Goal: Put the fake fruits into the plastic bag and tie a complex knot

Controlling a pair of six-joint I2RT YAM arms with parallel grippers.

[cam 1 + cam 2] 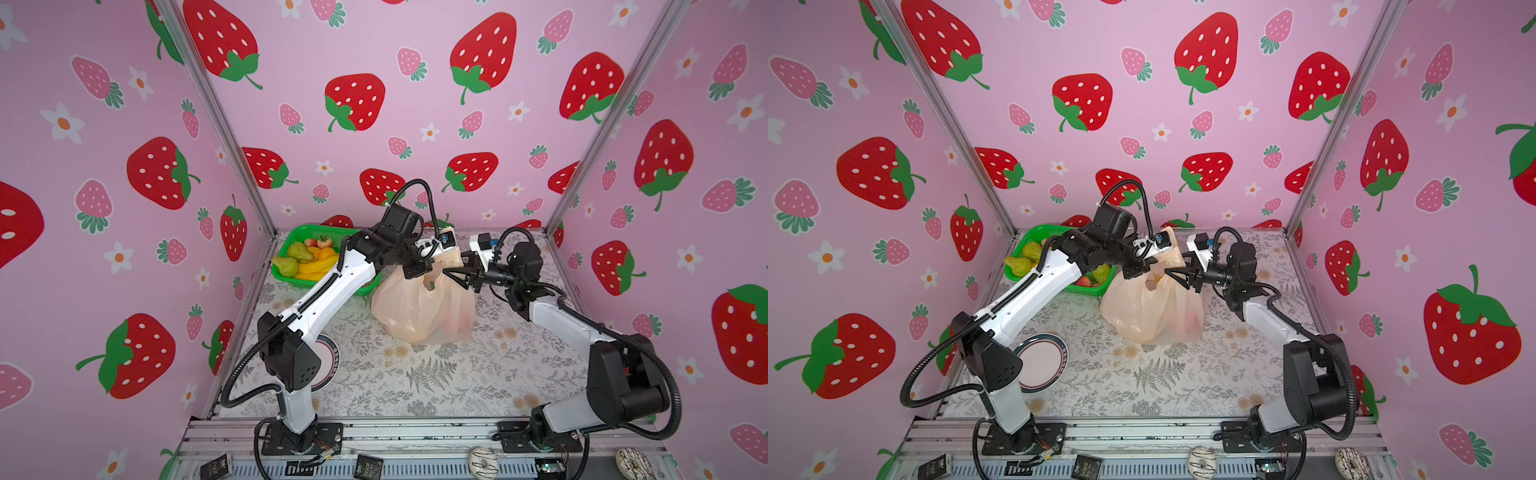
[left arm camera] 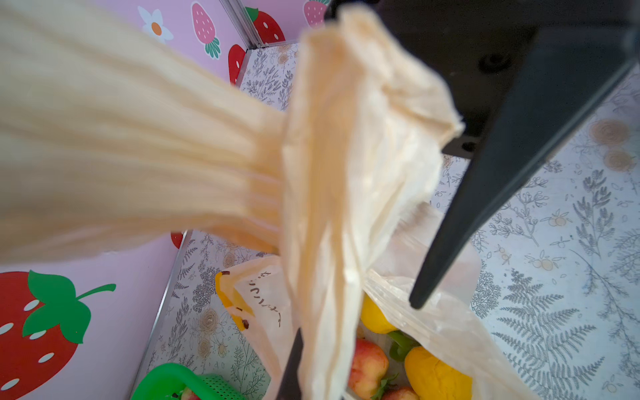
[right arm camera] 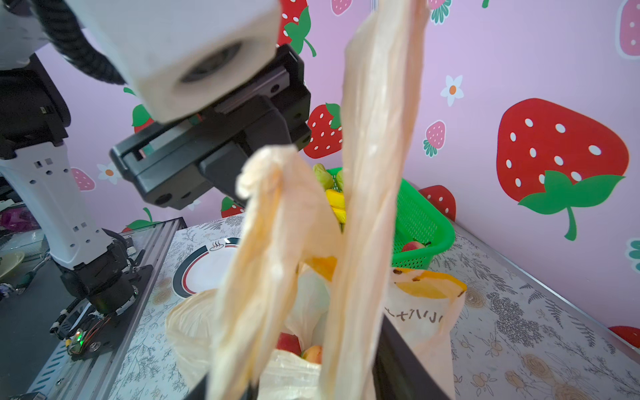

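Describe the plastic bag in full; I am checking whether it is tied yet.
The plastic bag is thin, crinkly, translucent peach film printed with yellow bananas and dark text. It stands upright on the floral table beside the green basket, mouth open, with fake fruits showing inside. Its two handles stretch upward, untied. The left gripper pinches one, and the open right gripper flanks both.

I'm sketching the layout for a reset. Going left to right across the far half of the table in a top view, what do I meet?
green basket → plastic bag → right arm
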